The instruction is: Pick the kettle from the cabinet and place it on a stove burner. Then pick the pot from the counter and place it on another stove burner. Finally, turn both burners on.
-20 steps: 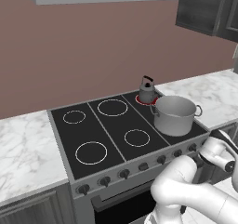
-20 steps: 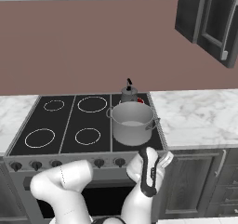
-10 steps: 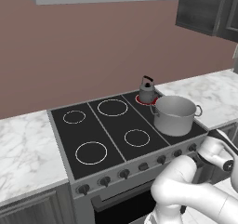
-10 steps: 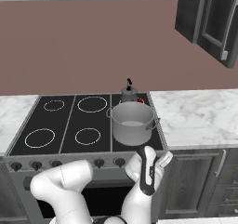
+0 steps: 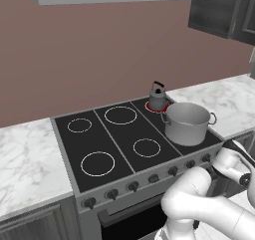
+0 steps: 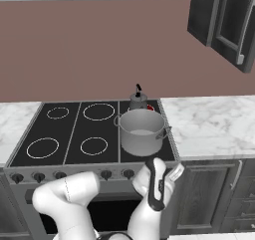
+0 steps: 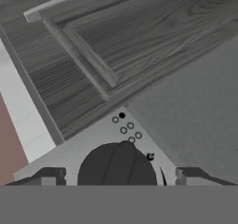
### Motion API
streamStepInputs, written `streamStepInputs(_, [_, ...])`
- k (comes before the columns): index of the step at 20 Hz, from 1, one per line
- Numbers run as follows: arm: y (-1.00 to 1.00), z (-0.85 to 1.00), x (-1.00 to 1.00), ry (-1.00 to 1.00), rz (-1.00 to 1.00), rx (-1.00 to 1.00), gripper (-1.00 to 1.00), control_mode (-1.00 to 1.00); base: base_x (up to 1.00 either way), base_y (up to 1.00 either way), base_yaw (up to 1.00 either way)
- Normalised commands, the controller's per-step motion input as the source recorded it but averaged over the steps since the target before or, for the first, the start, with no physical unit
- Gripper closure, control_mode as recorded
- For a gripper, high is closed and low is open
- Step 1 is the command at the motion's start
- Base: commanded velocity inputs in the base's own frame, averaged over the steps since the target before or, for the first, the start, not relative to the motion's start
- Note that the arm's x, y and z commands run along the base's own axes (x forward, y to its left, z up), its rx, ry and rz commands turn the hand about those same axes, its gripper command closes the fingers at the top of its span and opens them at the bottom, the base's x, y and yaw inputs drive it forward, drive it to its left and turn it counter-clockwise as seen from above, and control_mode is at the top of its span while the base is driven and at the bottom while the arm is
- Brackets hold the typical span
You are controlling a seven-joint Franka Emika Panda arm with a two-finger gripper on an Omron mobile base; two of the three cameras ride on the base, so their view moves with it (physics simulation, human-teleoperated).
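**Red ring under the kettle, one knob left to turn**

Red glows under the kettle (image 5: 158, 97) on the back right burner (image 5: 156, 107), so that one looks on. The pot (image 5: 187, 122) sits just in front of the kettle on the front right ring, and I see no red there. My guess is the pot's burner is not on yet.

The claw (image 7: 119, 175) is down low at the front of the stove, with a dark round knob (image 7: 117, 168) right between its two fingertips (image 7: 49, 175). The tips stand wide apart, one on each side, and do not squeeze the knob.

What could go wrong? The tips may close off centre and slip on the smooth round knob, so it does not turn. The knobs (image 5: 153, 178) sit close in a row, so the claw could grab the wrong one and light an empty ring. A big arm swing could bump the pot.

The cooktop (image 5: 114, 143) is flat, black and shiny, with thin white rings. White marble worktop (image 5: 26, 157) lies on both sides, over dark wood doors (image 7: 139, 37). The wall (image 5: 99, 50) is brown, and the dark cabinet (image 6: 224, 20) hangs up on the right.
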Motion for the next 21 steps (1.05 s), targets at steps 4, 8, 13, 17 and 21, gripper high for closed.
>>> streamStepInputs(4, [-0.11, 0.00, -0.31, 0.00, 0.03, 0.00, -1.00, -1.00, 0.00, 0.00, 0.00])
streamStepInputs(8, [-0.14, 0.05, -0.35, 0.00, 0.04, -0.01, -1.00, -1.00, 0.00, 0.00, 0.00])
streamStepInputs(13, [-0.12, 0.08, -0.36, 0.00, 0.03, -0.02, -1.00, -1.00, 0.00, 0.00, 0.00])
streamStepInputs(17, [-0.11, 0.08, -0.34, 0.00, 0.02, -0.02, -1.00, -1.00, 0.00, 0.00, 0.00])
streamStepInputs(21, [-0.09, 0.05, -0.31, 0.00, 0.03, -0.01, -1.00, -1.00, 0.00, 0.00, 0.00])
